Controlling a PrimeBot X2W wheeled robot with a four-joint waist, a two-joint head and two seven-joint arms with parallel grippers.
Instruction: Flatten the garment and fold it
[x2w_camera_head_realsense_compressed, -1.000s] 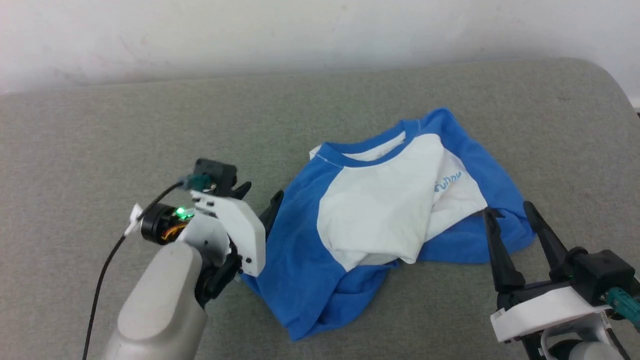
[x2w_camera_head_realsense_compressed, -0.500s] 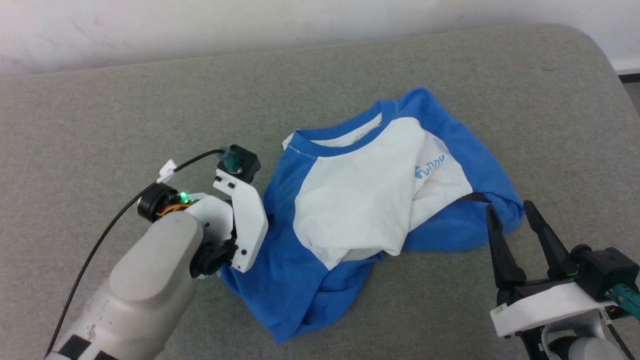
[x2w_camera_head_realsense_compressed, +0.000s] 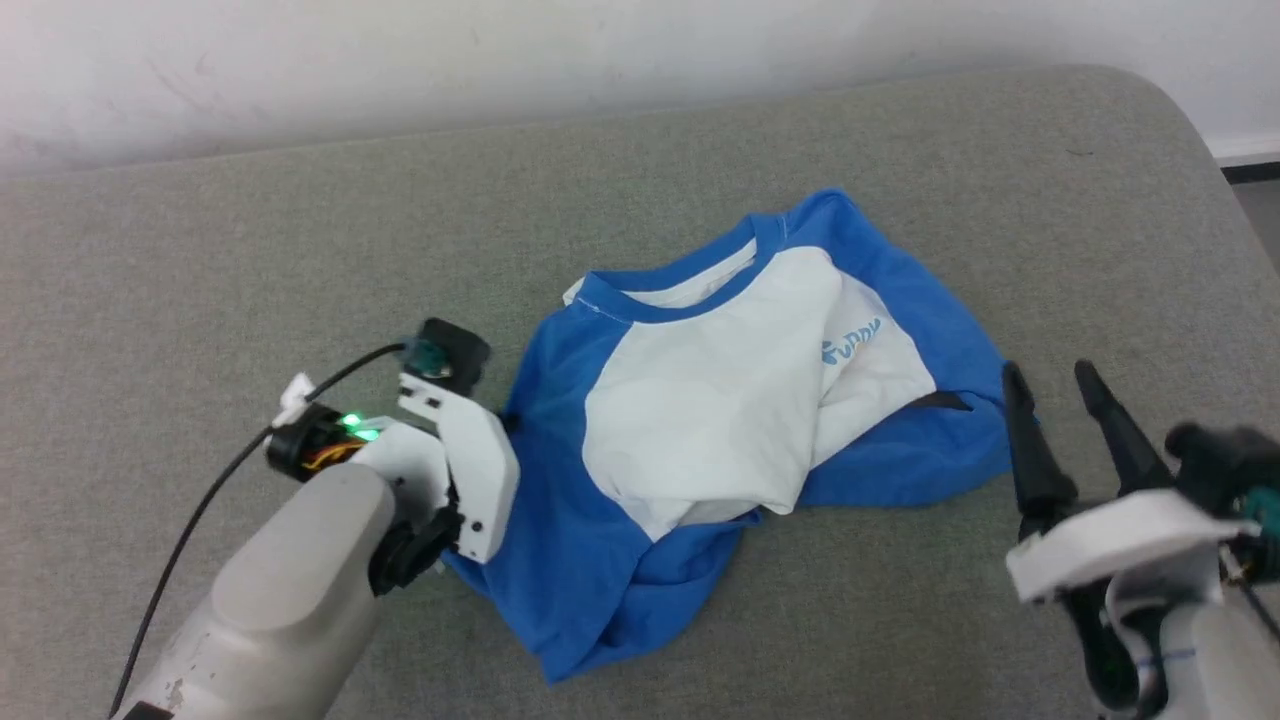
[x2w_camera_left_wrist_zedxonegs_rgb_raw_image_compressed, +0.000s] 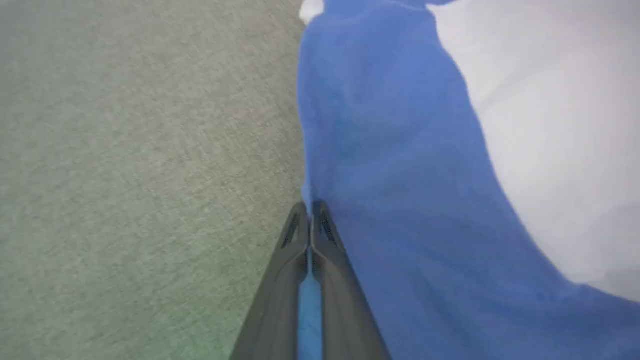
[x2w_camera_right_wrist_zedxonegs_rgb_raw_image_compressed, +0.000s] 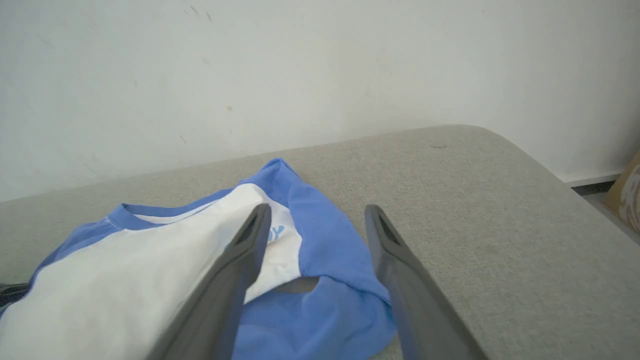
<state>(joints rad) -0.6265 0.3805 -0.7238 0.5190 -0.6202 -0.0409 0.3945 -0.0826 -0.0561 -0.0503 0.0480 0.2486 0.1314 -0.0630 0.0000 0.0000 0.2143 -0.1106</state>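
The garment (x2w_camera_head_realsense_compressed: 700, 420) lies crumpled on the grey surface, with a white body, blue sleeves and a small light-blue print. My left gripper (x2w_camera_left_wrist_zedxonegs_rgb_raw_image_compressed: 311, 205) is at the garment's (x2w_camera_left_wrist_zedxonegs_rgb_raw_image_compressed: 400, 175) left edge, shut on a fold of the blue sleeve; blue cloth shows between its fingers. In the head view the white left wrist (x2w_camera_head_realsense_compressed: 470, 460) covers those fingers. My right gripper (x2w_camera_head_realsense_compressed: 1050, 372) stands open just right of the garment's lower right corner, with nothing between its fingers. In the right wrist view the right gripper (x2w_camera_right_wrist_zedxonegs_rgb_raw_image_compressed: 317, 209) points over the blue right sleeve of the garment (x2w_camera_right_wrist_zedxonegs_rgb_raw_image_compressed: 150, 265).
A grey fabric surface (x2w_camera_head_realsense_compressed: 250, 280) runs under everything, backed by a white wall (x2w_camera_head_realsense_compressed: 500, 60). Its right end is rounded (x2w_camera_head_realsense_compressed: 1190, 130), with floor beyond. A black cable (x2w_camera_head_realsense_compressed: 200, 510) trails from my left wrist.
My left gripper has shut on the blue sleeve edge. The head camera has shifted. The right gripper has edged up and to the right in view, still open.
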